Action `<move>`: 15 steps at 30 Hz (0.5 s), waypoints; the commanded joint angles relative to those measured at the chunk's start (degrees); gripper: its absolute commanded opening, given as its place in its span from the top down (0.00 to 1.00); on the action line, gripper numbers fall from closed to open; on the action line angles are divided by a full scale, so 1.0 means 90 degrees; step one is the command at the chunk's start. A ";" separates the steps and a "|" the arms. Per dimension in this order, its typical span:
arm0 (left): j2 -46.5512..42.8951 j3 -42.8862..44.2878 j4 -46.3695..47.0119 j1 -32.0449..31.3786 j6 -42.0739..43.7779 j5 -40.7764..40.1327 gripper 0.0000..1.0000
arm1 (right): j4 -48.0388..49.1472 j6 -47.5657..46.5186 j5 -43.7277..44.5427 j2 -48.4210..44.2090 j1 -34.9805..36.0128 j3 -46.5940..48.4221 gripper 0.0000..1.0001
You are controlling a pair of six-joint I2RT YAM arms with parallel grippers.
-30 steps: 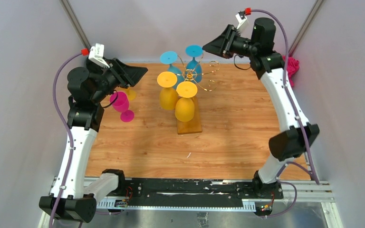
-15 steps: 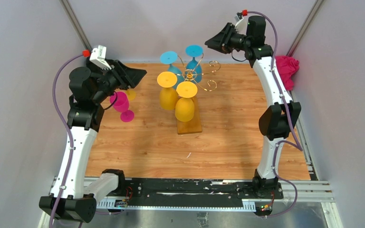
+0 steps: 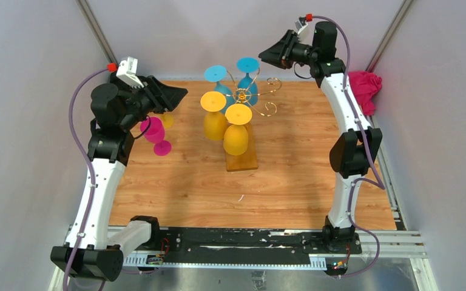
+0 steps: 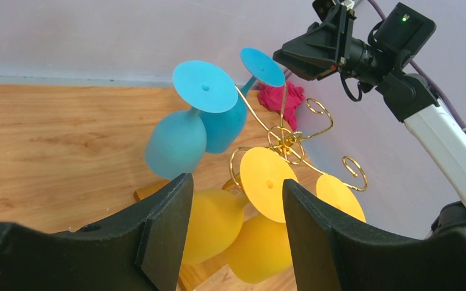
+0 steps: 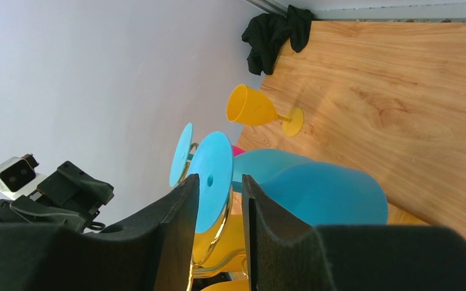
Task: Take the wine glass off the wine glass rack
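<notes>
The wine glass rack (image 3: 243,96) stands in the upper middle of the tabletop (image 3: 291,176). Its wooden base (image 3: 243,160) points down the picture. Four wine glasses hang on it upside down: two blue glasses (image 3: 248,85) at the top and two yellow glasses (image 3: 235,136) just below them.

The left gripper (image 4: 236,182) is up in the air at the upper left. Its fingers are wide apart, it holds nothing, and it faces the rack.

The right gripper (image 5: 220,182) is at the upper right, very near the round foot (image 5: 213,154) of a blue glass. Its fingers have a small gap between them. I cannot tell if they touch the foot.

A pink glass (image 3: 156,134) and a small yellow glass (image 5: 255,108) are on the tabletop at the left.
</notes>
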 commanded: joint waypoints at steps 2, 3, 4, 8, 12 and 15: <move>0.0043 0.0035 -0.0008 -0.0045 0.0057 -0.0006 0.39 | 0.0045 0.0034 -0.0355 0.0206 0.0098 -0.0003 0.64; 0.0043 0.0035 -0.0009 -0.0044 0.0060 -0.0006 0.39 | 0.0049 0.0038 -0.0360 0.0191 0.0117 -0.0020 0.64; 0.0036 0.0035 -0.0013 -0.0043 0.0065 -0.0011 0.39 | 0.0035 0.0030 -0.0361 0.0179 0.0129 -0.0034 0.64; 0.0011 0.0025 -0.0029 -0.0045 0.0072 -0.0023 0.39 | 0.0057 0.0061 -0.0399 0.0211 0.0167 -0.0063 0.64; 0.0022 0.0016 -0.0074 -0.0046 0.0118 -0.0039 0.39 | 0.0234 0.0184 -0.0460 0.0216 0.0218 -0.0145 0.64; 0.0020 -0.0012 -0.0094 -0.0048 0.0131 -0.0055 0.39 | 0.0305 0.0293 -0.0539 0.0267 0.0294 -0.0109 0.65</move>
